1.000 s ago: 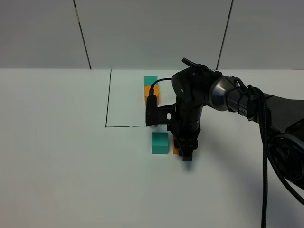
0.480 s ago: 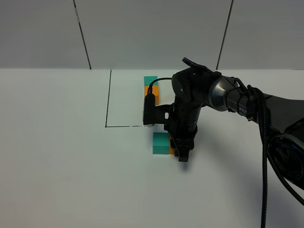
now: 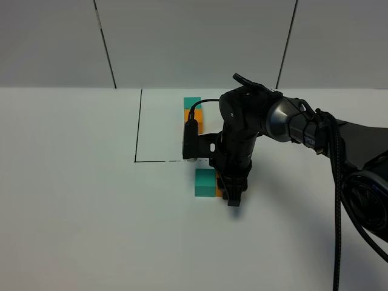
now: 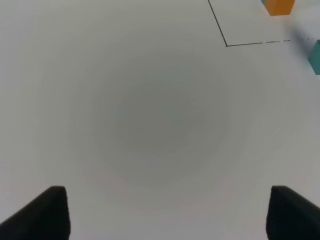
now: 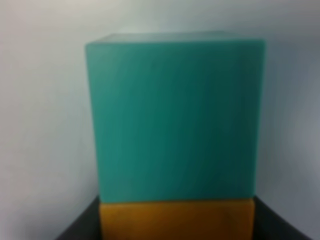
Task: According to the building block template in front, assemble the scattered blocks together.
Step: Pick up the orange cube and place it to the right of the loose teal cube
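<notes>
The template is a teal cube (image 3: 192,102) and an orange cube (image 3: 193,119) in a row inside a black-lined rectangle (image 3: 138,133). The loose teal cube (image 3: 205,183) lies just in front of that rectangle. The loose orange cube (image 3: 219,190) touches its right side and is mostly hidden by my right gripper (image 3: 232,195), which is shut on it. In the right wrist view the orange cube (image 5: 175,220) sits between the dark fingers (image 5: 80,231), flush against the teal cube (image 5: 175,120). My left gripper (image 4: 175,215) is open and empty over bare table.
The white table (image 3: 73,212) stretches out to the left and front. The right arm (image 3: 285,121) and its cable (image 3: 339,200) cross the right side. The left wrist view shows the rectangle's corner (image 4: 226,45), the template's orange cube (image 4: 280,6) and the loose teal cube (image 4: 316,56).
My right gripper has slid the orange cube left until it meets the loose teal cube, then stopped. The left gripper shows no movement.
</notes>
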{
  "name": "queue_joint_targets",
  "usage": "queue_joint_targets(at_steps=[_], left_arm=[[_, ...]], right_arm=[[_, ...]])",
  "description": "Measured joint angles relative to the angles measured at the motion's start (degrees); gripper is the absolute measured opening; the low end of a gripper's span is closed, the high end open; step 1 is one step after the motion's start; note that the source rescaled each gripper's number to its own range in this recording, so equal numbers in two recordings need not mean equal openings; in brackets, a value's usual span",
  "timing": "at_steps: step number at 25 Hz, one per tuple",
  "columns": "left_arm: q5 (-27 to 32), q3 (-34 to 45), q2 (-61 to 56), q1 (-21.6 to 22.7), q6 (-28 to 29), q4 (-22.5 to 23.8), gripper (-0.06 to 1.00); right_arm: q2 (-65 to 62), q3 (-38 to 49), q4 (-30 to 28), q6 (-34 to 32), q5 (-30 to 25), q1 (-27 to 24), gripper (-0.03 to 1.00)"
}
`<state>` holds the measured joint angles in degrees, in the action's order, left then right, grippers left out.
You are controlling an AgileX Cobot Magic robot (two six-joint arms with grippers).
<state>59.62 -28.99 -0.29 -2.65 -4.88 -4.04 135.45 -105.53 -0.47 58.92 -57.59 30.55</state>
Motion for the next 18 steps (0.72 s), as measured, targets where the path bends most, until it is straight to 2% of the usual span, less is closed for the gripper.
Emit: queue_joint_targets(at_steps=[13, 15, 18], left_arm=[[0.00, 0.00, 0.00, 0.00, 0.00, 0.00, 0.67], [0.00, 0.00, 0.00, 0.00, 0.00, 0.00, 0.67], [0.00, 0.00, 0.00, 0.00, 0.00, 0.00, 0.67]], right_arm=[[0.00, 0.00, 1.57, 0.00, -0.05, 0.00, 0.02], [0.00, 0.00, 2.26, 0.00, -0.05, 0.00, 0.14], [-0.05, 0.00, 3.07, 0.00, -0.05, 0.00, 0.52]])
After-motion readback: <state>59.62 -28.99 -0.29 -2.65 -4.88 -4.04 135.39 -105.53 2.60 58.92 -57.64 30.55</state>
